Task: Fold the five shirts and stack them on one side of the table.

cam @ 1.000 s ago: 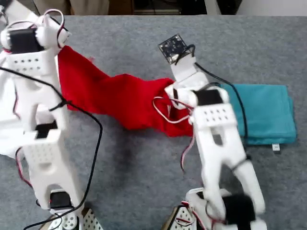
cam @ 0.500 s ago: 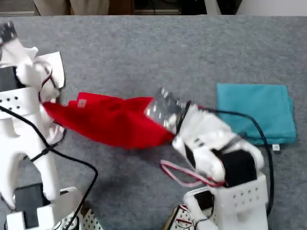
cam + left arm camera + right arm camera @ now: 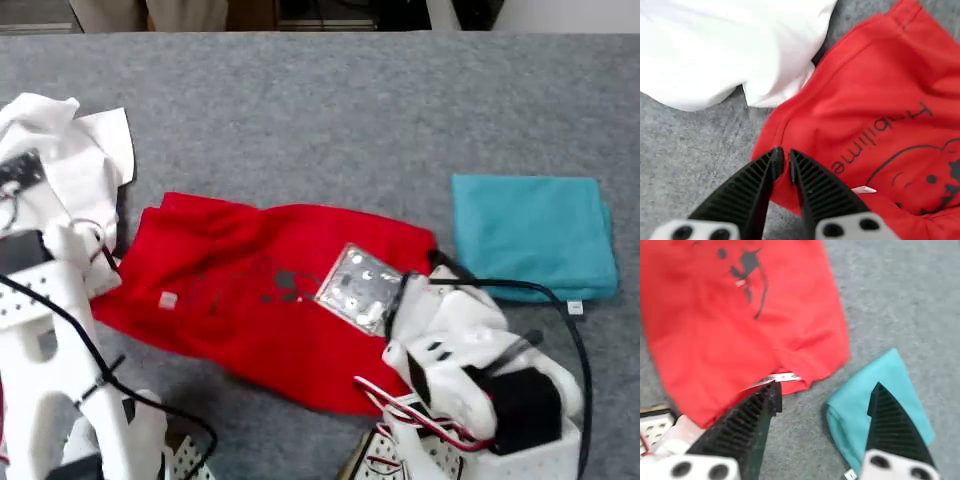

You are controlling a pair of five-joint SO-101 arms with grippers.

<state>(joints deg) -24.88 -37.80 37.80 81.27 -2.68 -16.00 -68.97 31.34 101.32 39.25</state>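
Red shirt (image 3: 250, 290) lies spread mid-table, between the white heap (image 3: 70, 150) and the folded teal shirt (image 3: 530, 235). My left gripper (image 3: 783, 156) is pinched together at its edge (gripping cloth, I judge) to tension it. The right gripper (image 3: 826, 390) hangs wide apart above the hem, free to fold.

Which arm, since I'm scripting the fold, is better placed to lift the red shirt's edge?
Left, probably: the left gripper appears clamped on the red shirt at its edge; the right gripper hangs open above the hem.
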